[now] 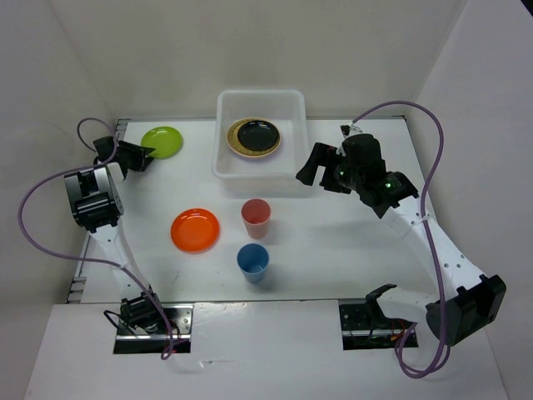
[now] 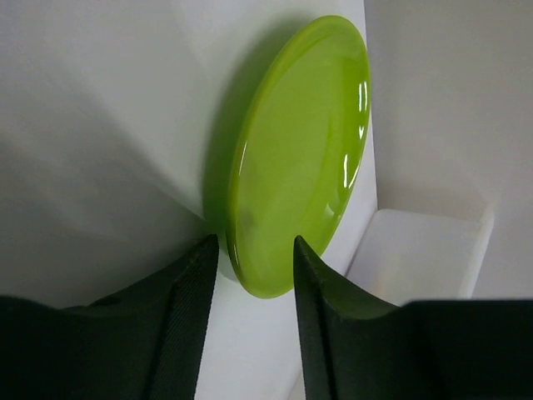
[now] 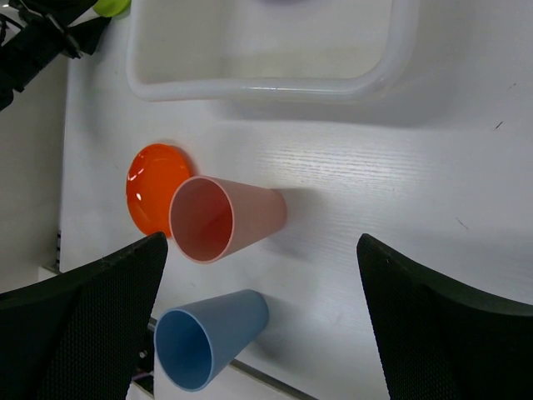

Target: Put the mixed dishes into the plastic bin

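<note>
The white plastic bin (image 1: 220, 158) stands at the back centre and holds a black plate (image 1: 256, 133) on top of a woven bamboo plate (image 1: 236, 145). A lime green plate (image 1: 162, 141) lies at the back left. My left gripper (image 1: 146, 156) is open at its near edge, and the plate's rim (image 2: 300, 158) sits between the fingertips of the left gripper (image 2: 254, 250). An orange plate (image 1: 196, 230), a pink cup (image 1: 256, 217) and a blue cup (image 1: 253, 262) stand mid-table. My right gripper (image 1: 312, 171) is wide open and empty by the bin's front right corner.
The right wrist view shows the pink cup (image 3: 225, 218), blue cup (image 3: 208, 337), orange plate (image 3: 154, 187) and bin rim (image 3: 266, 87). White walls enclose the table on three sides; the left wall (image 1: 50, 108) is close to my left arm.
</note>
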You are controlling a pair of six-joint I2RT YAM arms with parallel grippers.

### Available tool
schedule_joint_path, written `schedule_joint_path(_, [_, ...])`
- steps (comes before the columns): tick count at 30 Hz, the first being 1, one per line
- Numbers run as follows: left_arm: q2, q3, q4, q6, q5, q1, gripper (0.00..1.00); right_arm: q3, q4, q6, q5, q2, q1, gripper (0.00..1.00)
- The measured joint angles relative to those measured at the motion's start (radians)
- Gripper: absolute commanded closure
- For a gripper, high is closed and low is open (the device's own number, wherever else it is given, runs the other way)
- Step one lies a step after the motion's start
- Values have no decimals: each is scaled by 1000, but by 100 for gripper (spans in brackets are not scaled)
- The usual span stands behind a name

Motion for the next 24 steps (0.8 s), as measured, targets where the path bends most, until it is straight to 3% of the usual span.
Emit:
schedule_joint_path(6, [3, 21, -49, 8, -22, -10, 70, 1, 0, 0, 0, 3, 0, 1])
schedule_joint_path(12, [23, 66, -99, 36, -35, -10, 100, 1, 0, 0, 0, 3, 0, 1])
schedule_joint_path(17, [19, 50, -97, 50, -37, -10, 100, 1, 0, 0, 0, 3, 0, 1])
schedule_joint_path(24, [-138, -154, -58, 24, -54, -10, 100, 1, 0, 0, 0, 3, 0, 1])
